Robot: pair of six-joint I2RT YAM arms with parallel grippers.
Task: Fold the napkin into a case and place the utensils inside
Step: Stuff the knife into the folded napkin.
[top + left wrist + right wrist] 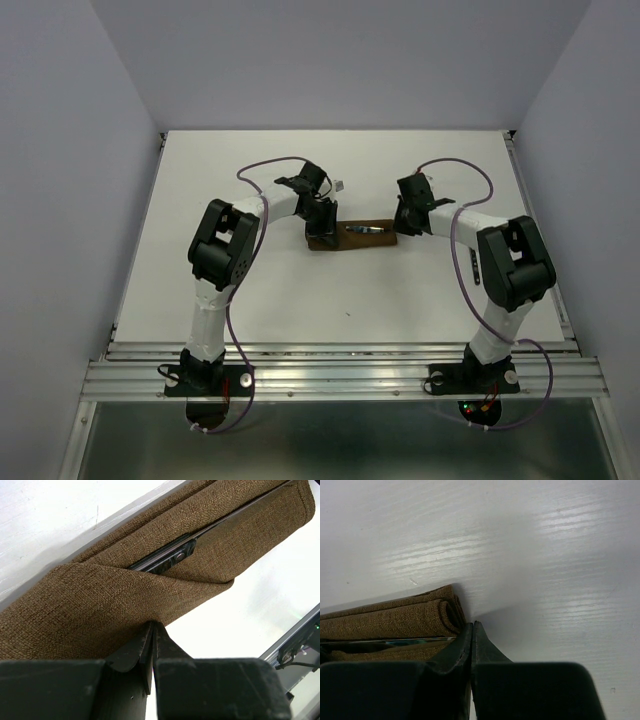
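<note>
The case (pixel 352 241) runs lengthwise between my tools, with a utensil (pixel 368 229) lying along it. My left tool (pixel 151 626) is at its left end, pinched narrow on the cloth edge. My right tool (pixel 472 626) is closed on the cloth at its right end.

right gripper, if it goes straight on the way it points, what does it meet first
The right gripper would probably meet the bare table, just beside the folded napkin; depth is unclear.

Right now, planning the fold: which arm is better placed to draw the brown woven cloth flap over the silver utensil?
Left, probably: the left gripper is shut on the brown woven cloth flap; the right gripper is shut on the cloth at the far end.
</note>
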